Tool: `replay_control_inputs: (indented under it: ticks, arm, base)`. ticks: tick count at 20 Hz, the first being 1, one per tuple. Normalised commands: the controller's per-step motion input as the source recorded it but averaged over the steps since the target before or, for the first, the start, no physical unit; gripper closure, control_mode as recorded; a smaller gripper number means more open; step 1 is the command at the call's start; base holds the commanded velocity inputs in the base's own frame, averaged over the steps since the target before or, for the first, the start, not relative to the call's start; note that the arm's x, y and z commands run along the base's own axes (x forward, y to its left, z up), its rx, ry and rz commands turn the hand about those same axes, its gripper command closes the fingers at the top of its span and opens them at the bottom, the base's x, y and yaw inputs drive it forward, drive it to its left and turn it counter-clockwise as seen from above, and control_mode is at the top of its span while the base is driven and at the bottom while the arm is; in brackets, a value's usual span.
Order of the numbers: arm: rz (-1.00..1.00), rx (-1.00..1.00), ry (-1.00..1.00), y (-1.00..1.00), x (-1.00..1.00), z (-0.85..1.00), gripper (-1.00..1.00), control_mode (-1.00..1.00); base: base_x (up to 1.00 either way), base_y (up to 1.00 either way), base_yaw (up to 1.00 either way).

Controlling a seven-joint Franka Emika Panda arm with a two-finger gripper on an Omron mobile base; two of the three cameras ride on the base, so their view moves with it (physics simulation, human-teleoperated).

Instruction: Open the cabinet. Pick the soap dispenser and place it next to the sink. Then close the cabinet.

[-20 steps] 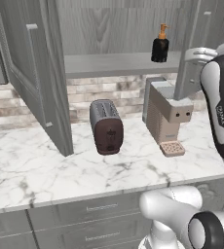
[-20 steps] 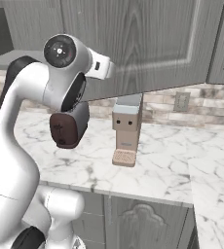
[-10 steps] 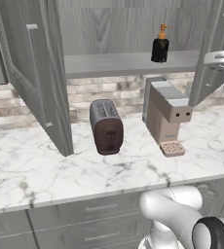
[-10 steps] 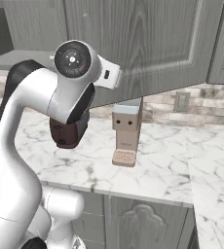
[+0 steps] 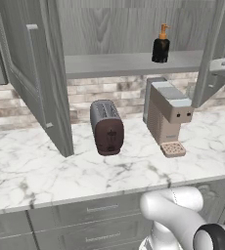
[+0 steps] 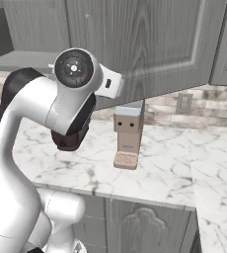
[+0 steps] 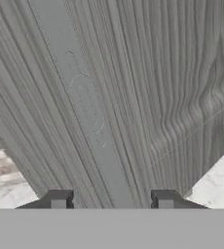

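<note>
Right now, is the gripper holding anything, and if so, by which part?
Nothing is held. The gripper stands open, its fingertips either side of the cabinet door's handle without closing on it.

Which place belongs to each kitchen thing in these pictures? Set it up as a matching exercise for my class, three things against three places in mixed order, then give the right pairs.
Things:
1. soap dispenser
2. toaster
3. coffee machine

Places:
A. on the marble counter, left of its neighbour
B. on the shelf inside the open cabinet
C. on the marble counter, right of its neighbour, below the shelf

Pairs: 1-B, 2-A, 3-C
</note>
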Motion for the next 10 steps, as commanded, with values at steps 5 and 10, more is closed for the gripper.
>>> replay_control_inputs:
  ticks: [5,10]
  arm:
    - [-0.05,0.00,0.00,0.00,-0.34,-0.01,-1.00,-1.00]
    - [-0.01,0.04,0.10,0.01,-0.49,-0.01,-1.00,-1.00]
  base:
    - [0.00,0.00,0.00]
    - [0.00,0.00,0.00]
